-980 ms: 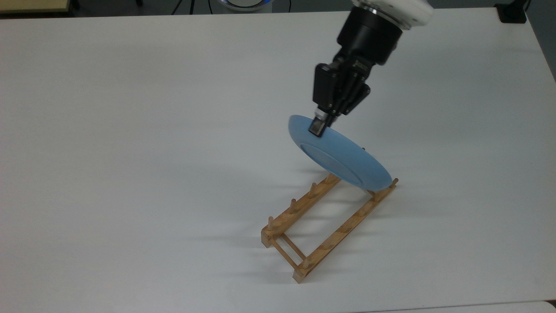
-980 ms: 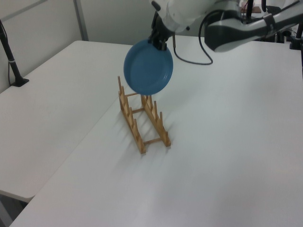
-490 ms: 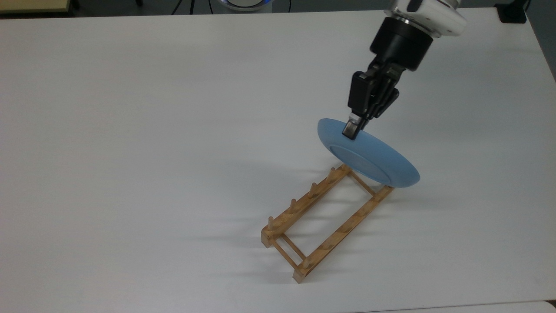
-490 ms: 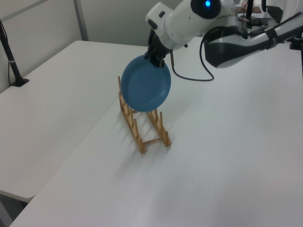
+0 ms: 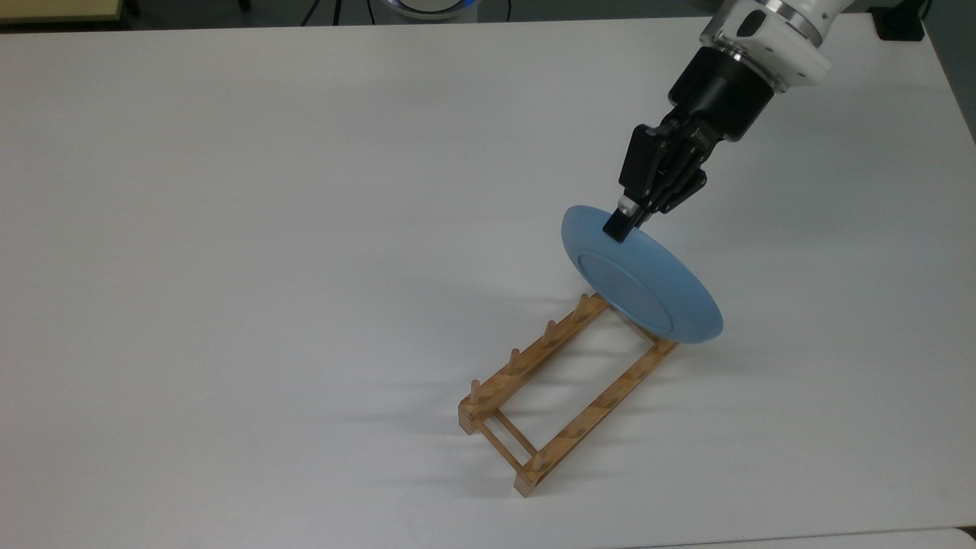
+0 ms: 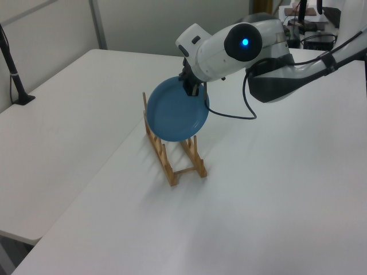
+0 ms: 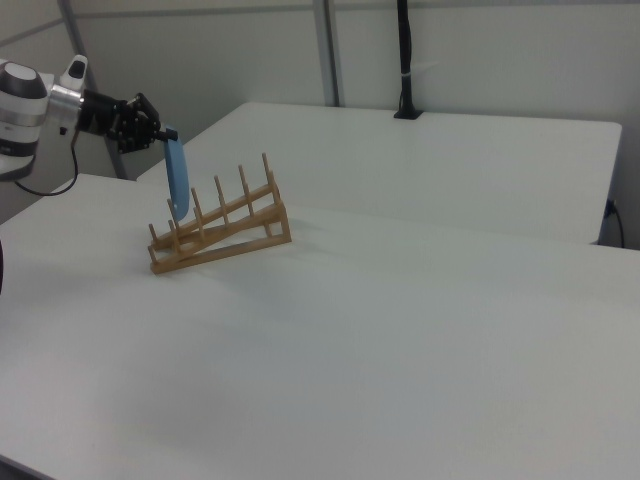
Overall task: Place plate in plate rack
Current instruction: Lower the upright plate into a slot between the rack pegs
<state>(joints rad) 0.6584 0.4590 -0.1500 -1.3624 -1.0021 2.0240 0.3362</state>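
My gripper [image 5: 619, 223] [image 6: 191, 89] [image 7: 165, 134] is shut on the upper rim of the light-blue plate [image 5: 644, 278] [image 6: 175, 118] [image 7: 177, 178]. The plate stands nearly on edge, its foot ring facing the top view's lower left. Its lower edge hangs over the far end of the light-wood plate rack [image 5: 560, 389] [image 6: 172, 152] [image 7: 220, 228], among the end pegs; whether it touches the rails I cannot tell. The rack lies on the white table with its upright pegs free along the rest of its length.
The white table [image 5: 229, 229] spreads wide around the rack. A black post [image 6: 14, 71] stands clamped at the left view's left table edge, and another black post [image 7: 404, 60] rises at the back in the right view. A seam between two tabletops runs across [image 7: 450, 225].
The arm has swung toward the top view's right and lowered the plate. The plate's lower edge has come down from above the rack to its far end pegs.
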